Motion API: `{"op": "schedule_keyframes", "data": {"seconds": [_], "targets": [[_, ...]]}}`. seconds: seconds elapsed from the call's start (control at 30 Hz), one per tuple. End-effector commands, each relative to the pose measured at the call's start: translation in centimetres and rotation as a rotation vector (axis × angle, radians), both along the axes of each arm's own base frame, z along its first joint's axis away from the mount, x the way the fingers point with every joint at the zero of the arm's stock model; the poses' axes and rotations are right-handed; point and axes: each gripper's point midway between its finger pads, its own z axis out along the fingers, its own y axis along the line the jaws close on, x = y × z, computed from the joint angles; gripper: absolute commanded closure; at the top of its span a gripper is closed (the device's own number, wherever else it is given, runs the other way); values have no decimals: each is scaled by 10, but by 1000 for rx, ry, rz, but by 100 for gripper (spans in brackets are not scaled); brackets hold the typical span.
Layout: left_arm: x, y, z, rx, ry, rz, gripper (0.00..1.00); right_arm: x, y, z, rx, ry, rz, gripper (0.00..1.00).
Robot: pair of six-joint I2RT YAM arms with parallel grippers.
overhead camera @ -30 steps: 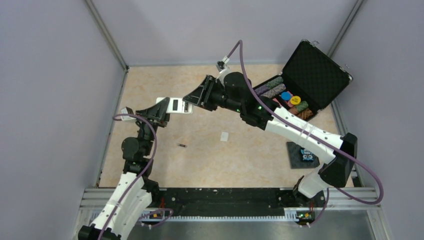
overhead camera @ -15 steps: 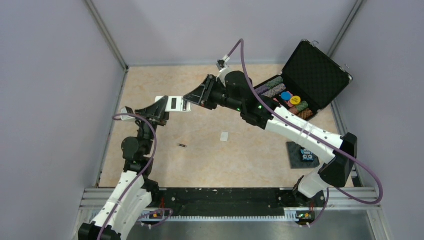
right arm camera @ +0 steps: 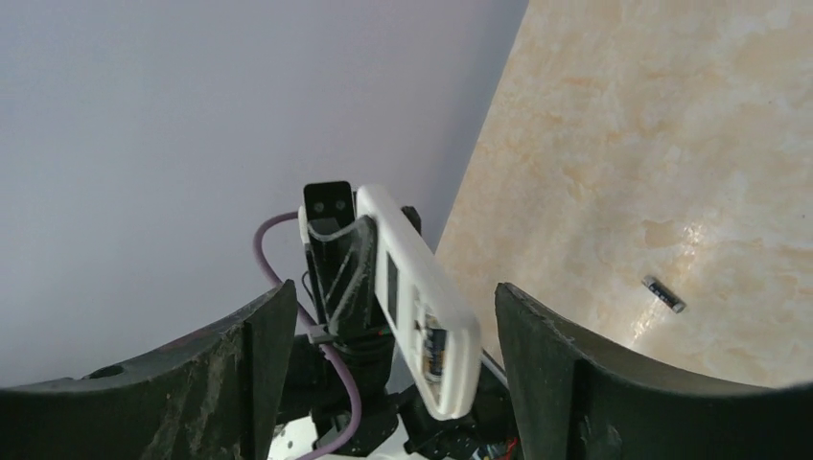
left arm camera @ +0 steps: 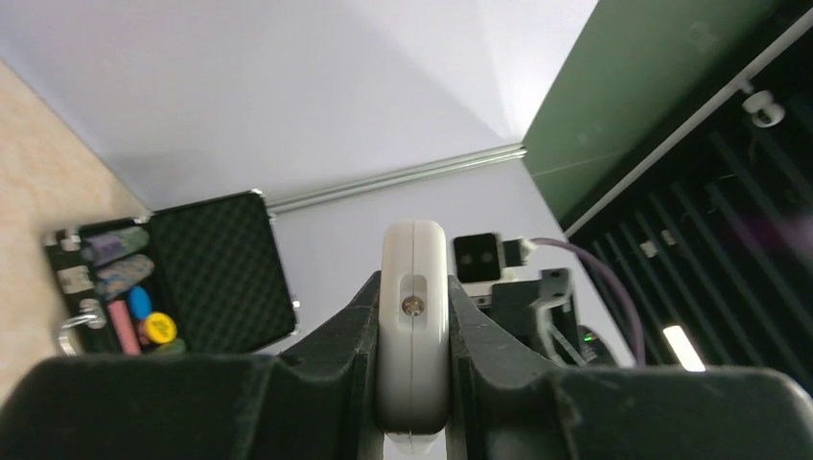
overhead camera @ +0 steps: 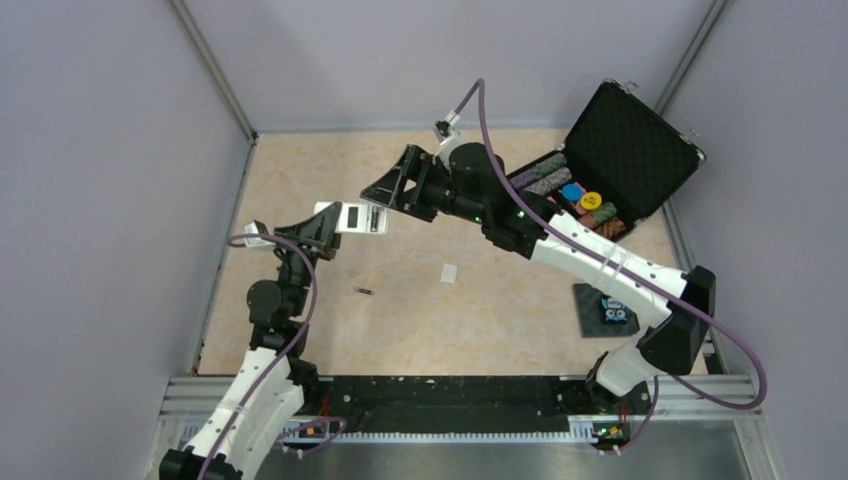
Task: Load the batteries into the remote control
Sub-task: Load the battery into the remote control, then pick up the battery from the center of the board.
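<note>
- Top view: the left gripper (overhead camera: pixel 322 222) was closed on one end of the remote control (overhead camera: pixel 355 217) and held it in the air above the far left part of the table (overhead camera: pixel 480 330).
- The remote lay roughly level, with its free end pointing at the right gripper (overhead camera: pixel 375 195). From above I could not tell whether that gripper touched it.
- One battery (overhead camera: pixel 364 291) lay loose on the table, nearer the arm bases than the remote and well apart from both grippers.
- A small white cover piece (overhead camera: pixel 449 272) lay to the battery's right.
- An open black case (overhead camera: pixel 635 140) of coloured chips stood at the far right. A blue gadget (overhead camera: pixel 615 311) sat on a black pad (overhead camera: pixel 588 297) nearer the right arm's base.
- Left wrist view: both fingers (left arm camera: pixel 336 355) pressed flat against the remote's two broad faces. Its narrow white edge, with a small round dot in it, faced the camera.
- The open case showed at the left of this view, and part of the right arm lay beyond the remote.
- Right wrist view: the right gripper's fingers (right arm camera: pixel 249 374) stood wide apart and held nothing.
- The remote hung in the gap between them, clear of both, with its white back turned to the camera and the left gripper behind it.
- A dark shape sat in the remote's open slot, too small to name.
- The loose battery lay on the table to the right.
</note>
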Motion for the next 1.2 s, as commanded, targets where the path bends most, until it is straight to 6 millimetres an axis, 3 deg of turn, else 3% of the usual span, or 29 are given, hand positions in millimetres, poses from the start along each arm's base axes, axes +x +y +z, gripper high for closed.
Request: {"op": "schedule_keyframes", "data": {"seconds": [0.0,0.07,0.2,0.3,0.43,0.6,0.77,0.87,1.0,1.17], "targets": [[-5,3,-20,111,-44,53,100,3,-25,57,81,-128,-46,25],[-2,2,-36,155,-14,55,100,7,-34,54,71,-127,-62,24],[6,4,-54,240,58,84,100,18,-50,24,-27,-129,-86,25],[15,15,-73,431,204,167,100,26,-58,-15,-155,-126,-83,28],[13,55,-80,674,381,365,100,33,-56,-81,-351,-127,-25,36],[-5,113,-78,837,605,612,100,32,-20,-155,-515,-126,142,42],[-28,149,-69,909,733,764,100,-4,50,-205,-693,-272,376,45],[-47,169,-56,907,773,869,100,-17,77,-233,-779,-325,447,47],[-70,188,-36,892,774,979,100,-21,93,-263,-821,-332,496,47],[-93,200,-13,837,736,1058,100,-15,98,-283,-873,-382,512,47]]}}
